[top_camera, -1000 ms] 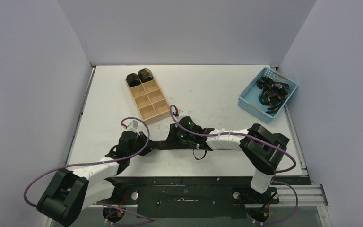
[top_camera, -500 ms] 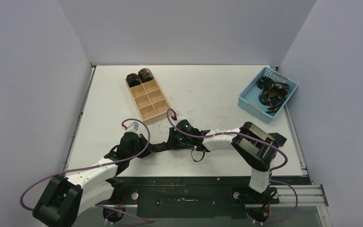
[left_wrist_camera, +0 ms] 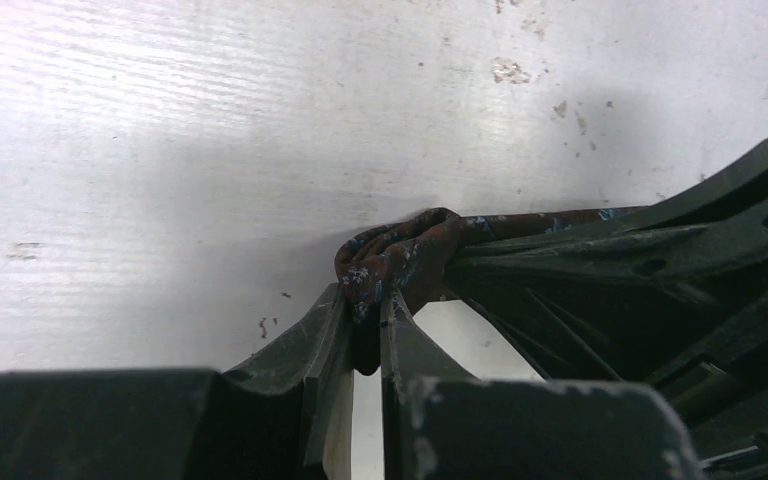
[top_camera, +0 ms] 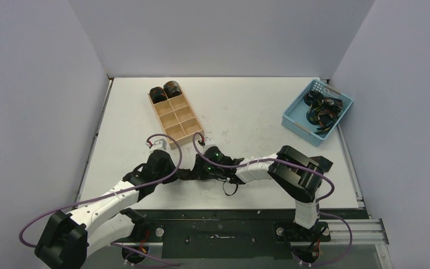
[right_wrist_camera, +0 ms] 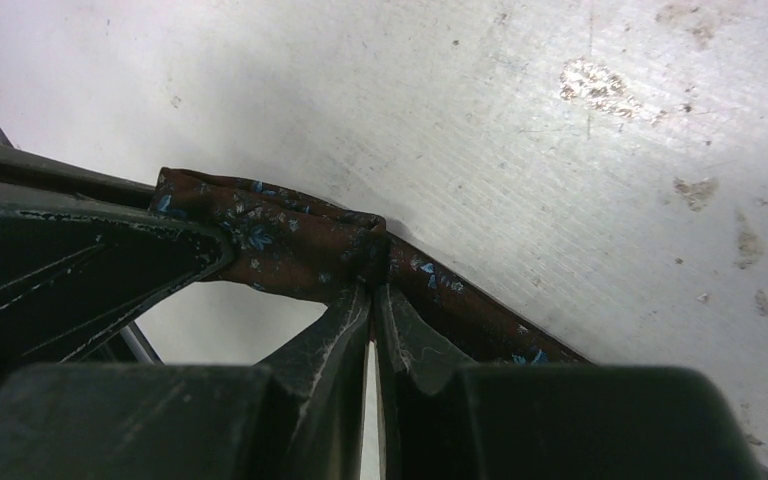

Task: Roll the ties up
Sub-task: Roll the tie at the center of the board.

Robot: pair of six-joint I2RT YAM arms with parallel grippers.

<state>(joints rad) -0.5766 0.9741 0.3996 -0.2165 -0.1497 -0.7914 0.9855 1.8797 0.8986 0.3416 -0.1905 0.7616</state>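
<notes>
At the lower left of the overhead frame my left arm reaches in toward centre. Its wrist view shows the left gripper (left_wrist_camera: 365, 312) pinched tight on a bunched fold of the tie (left_wrist_camera: 400, 250), with nothing between the fingers but cloth. Above it, upper left of centre, the tray (top_camera: 183, 128) holds two rolled ties (top_camera: 172, 88) in its far compartments. Just right of the left pinch, the right gripper (right_wrist_camera: 372, 285) is clamped on the same tie. The two sets of fingers almost touch, with only a short span of fabric between them. The tie's long axis lies left to right across the table (top_camera: 257, 112), low and centre in the overhead frame. From the right pinch the rest of the strip trails toward the lower right of that wrist view. I judge the left arm has the end, so the coil should start there, turning across that axis. At the far upper right, the basket (top_camera: 298, 115) holds loose ties (top_camera: 322, 109).
</notes>
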